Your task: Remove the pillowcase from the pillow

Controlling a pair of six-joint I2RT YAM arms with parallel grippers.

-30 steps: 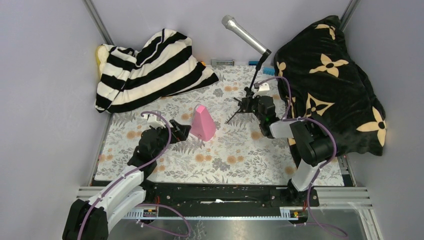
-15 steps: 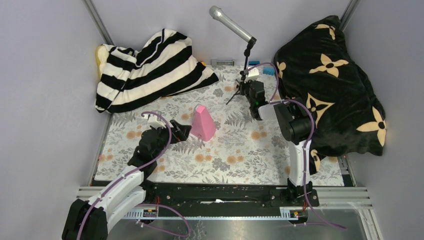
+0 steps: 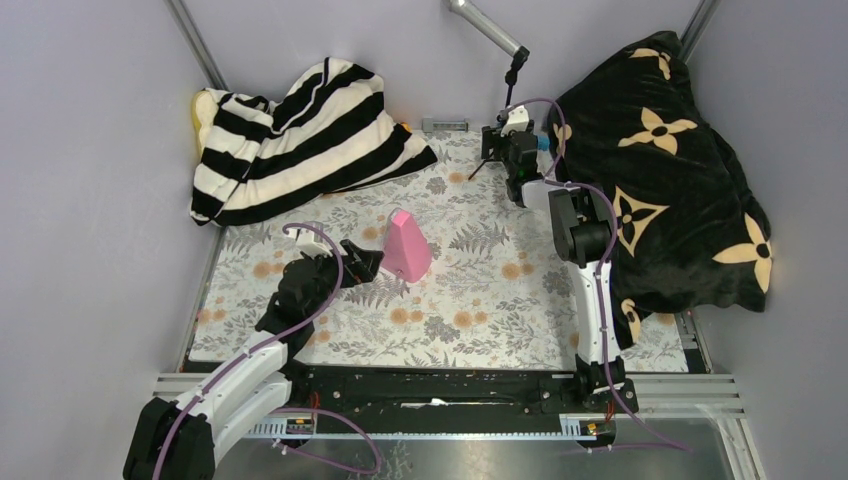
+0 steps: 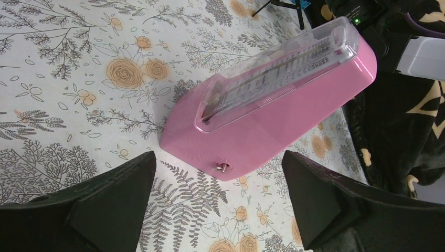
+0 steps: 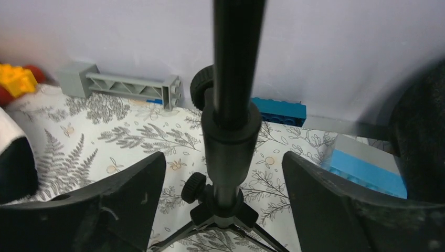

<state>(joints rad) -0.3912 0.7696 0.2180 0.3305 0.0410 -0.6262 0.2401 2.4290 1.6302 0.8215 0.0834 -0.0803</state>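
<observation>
The black and cream striped pillowcase [image 3: 300, 140] lies bunched at the back left, over the pillow. Only a yellow edge of the pillow [image 3: 203, 107] peeks out at its left end. A corner of the pillowcase [image 5: 13, 168] shows at the left of the right wrist view. My left gripper [image 3: 365, 265] is held open above the floral mat, its jaws either side of a pink metronome's base [image 4: 273, 100] without touching it. My right gripper [image 3: 503, 150] is at the back of the mat, open, with a black microphone stand's pole [image 5: 231, 105] standing free between its fingers.
A black plush blanket with tan flowers [image 3: 660, 170] is heaped along the right side. The silver microphone [image 3: 485, 22] leans up to the left from its stand. A grey beam [image 5: 126, 86], blue bricks [image 5: 367, 168] and a yellow brick [image 5: 16, 79] lie along the back wall.
My right arm stretched toward the back wall, carrying the microphone stand there, then opened its jaws and let the stand go. The left arm stayed still.
</observation>
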